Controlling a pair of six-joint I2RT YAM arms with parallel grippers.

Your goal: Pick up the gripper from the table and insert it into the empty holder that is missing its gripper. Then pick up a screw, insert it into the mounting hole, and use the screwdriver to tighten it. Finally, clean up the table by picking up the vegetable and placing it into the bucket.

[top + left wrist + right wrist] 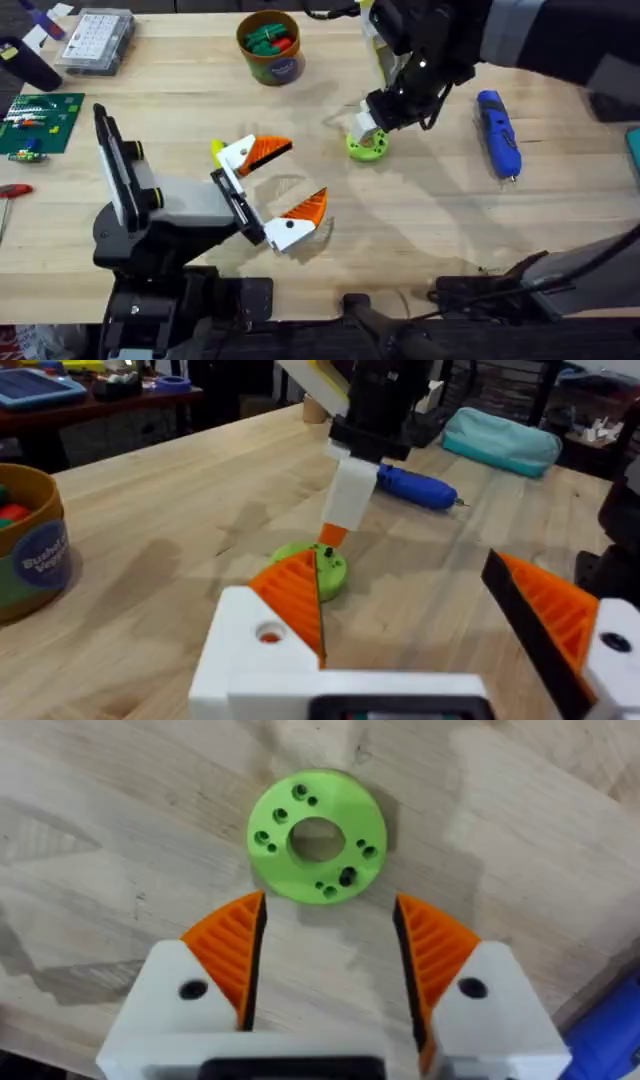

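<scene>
**Both grippers spread wide; green disc under the right one**

Seen from overhead, the left gripper [280,185] sits high over the table centre, its white fingers with orange pads splayed well apart, one pad toward 12 o'clock and one toward 5 o'clock, nothing between them. A small yellow piece [216,150], which may be the vegetable, peeks out at the upper finger's 9 o'clock side; so little of it shows that its long axis and the way it points cannot be told.

The right gripper [330,955] hangs above a flat green disc [317,837], its orange pads apart and clear of the disc. The disc lies flat on the wood, with a large centre hole and several small holes around it; one small hole at about 5 o'clock looks dark.

The bucket [270,45] stands upright at 12 o'clock from the left gripper, well apart, with green and red toy pieces [271,39] inside. A blue screwdriver [498,133] lies at 3 o'clock of the disc, its long axis running roughly 12 to 6, tip toward 6.
</scene>
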